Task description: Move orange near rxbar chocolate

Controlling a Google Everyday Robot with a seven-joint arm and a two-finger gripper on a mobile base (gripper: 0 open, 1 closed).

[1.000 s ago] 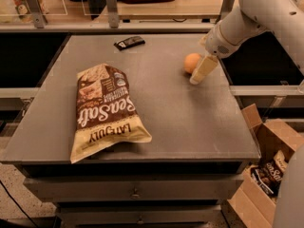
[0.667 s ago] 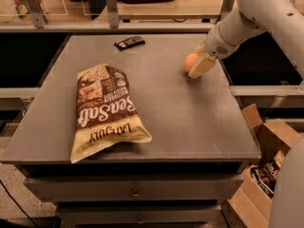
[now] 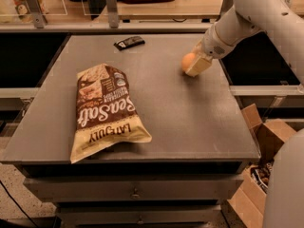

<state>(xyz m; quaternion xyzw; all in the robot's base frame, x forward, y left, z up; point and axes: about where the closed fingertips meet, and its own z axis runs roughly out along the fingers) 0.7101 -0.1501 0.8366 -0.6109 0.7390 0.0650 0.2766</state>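
Observation:
The orange [image 3: 188, 61] sits on the grey table [image 3: 190, 118] at the far right. My gripper [image 3: 197, 65] is down at the table and right against the orange's right side, covering part of it. The rxbar chocolate [image 3: 129, 42], a flat black bar, lies near the table's far edge, left of the orange and well apart from it.
A large brown-and-cream chip bag [image 3: 105, 109] lies on the left half of the table. An open cardboard box stands on the floor to the right. A counter with posts [image 3: 112, 6] runs behind the table.
My gripper has moved down and left, closer onto the orange, and now covers more of it. The orange has stayed about in place.

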